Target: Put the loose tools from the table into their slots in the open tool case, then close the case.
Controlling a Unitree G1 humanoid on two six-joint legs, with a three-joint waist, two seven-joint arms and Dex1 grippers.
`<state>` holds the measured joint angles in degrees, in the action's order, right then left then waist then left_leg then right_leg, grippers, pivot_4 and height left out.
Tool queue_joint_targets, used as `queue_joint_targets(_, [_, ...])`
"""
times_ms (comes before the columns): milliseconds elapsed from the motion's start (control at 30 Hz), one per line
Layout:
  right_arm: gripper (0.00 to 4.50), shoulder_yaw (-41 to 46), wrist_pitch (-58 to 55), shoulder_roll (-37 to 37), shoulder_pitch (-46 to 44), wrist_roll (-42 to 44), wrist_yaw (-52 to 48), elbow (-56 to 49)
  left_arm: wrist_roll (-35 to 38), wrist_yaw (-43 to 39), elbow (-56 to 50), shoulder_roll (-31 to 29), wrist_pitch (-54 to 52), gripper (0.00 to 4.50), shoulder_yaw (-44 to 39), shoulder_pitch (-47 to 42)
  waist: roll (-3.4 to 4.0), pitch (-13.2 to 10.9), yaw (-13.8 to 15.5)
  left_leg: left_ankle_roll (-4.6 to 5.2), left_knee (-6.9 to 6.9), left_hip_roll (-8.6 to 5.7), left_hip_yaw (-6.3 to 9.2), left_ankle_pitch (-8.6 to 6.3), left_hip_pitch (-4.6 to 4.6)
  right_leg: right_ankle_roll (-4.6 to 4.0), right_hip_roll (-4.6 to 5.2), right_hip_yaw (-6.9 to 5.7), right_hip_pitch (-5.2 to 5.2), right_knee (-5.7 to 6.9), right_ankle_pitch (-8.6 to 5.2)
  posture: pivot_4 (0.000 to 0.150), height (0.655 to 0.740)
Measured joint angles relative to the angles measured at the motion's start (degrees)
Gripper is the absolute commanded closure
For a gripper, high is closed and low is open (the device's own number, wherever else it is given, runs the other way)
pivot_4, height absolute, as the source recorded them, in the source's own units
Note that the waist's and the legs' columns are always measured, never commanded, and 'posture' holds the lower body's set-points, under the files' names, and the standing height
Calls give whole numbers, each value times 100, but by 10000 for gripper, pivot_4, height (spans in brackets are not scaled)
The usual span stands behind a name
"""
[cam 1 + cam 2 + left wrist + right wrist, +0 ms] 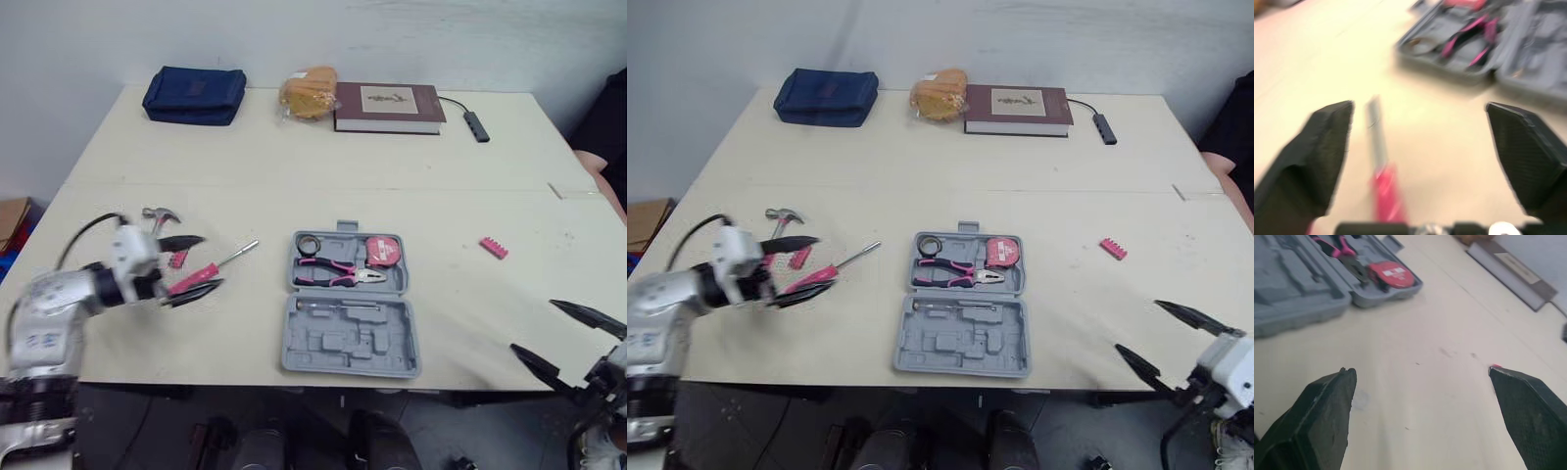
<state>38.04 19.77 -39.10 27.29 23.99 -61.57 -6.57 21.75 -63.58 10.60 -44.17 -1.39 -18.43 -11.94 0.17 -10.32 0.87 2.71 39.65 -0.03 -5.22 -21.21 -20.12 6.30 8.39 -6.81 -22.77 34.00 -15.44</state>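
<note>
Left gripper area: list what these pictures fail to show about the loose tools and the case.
Screwdriver: blurred in the left wrist view; tip type unreadable.
Hammer: handle partly covered by the left gripper in the head views.
Tool case: empty slot shapes too small in the head views to match to tools.
Pink piece: too small in the head views to identify.

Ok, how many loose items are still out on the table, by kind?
Hammer: 1
Screwdriver: 1
Pink strip: 2
Total: 4
</note>
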Motion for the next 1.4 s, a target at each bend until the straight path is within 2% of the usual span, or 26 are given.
queue_joint_targets(200, [0, 466, 499, 233, -165, 24, 358, 994, 153, 1046, 627, 84, 307, 349, -1544, 1002, -10, -8, -6, -4, -5, 3, 3, -15, -2, 1, 5, -4, 7, -15, 0, 1500, 7400])
queue_joint_targets(367, [0, 727, 1184, 332, -128, -221, 763, 2602, 267, 1951, 665, 91, 91, 349, -2631, 1825, 9, -13, 1, -29, -13, -2, -5, -39, 5, 1, 10, 3, 5, -18, 0, 1500, 7400])
queue_joint_targets(633, [0, 706, 1925, 179, -212, -367, 890, 3514, 298, 2808, 828, 315, -62, 349, -3318, 2432, 15, -15, -97, -42, -65, 1, -31, -37, 79, -10, 10, 38, 31, -16, -6, 1500, 7400])
queue_joint_targets(900, [0, 163, 1984, 131, -645, -147, 620, 3360, 535, 2903, 376, 464, -445, 349, -2976, 2095, 11, -12, -96, -52, -64, 6, -34, -37, 81, -14, 8, 39, 29, -12, -9, 1500, 7400])
queue_joint_targets(1100, [0, -653, 1399, 130, -979, 310, 322, 1850, 706, 3129, -274, 268, -1478, 349, -2236, 1113, 15, -14, -89, -59, -62, 6, -33, -33, 81, -14, 6, 37, 28, -3, -9, 1500, 7400])
queue_joint_targets(1267, [0, -1125, 694, 32, -950, 635, -32, 944, 705, 3435, -341, 40, -2698, 349, -1498, 348, 17, -15, -81, -56, -66, 6, -31, -34, 72, -13, -5, 23, 27, 8, -9, 1500, 7400])
queue_joint_targets(1400, [0, -1547, 255, 1, -1242, 673, 11, 23, 216, 3590, -34, -403, -3562, 349, -536, -167, 6, -23, -128, -41, -63, 9, -44, -26, 71, -7, -16, 26, 25, 7, -5, 1500, 7400])
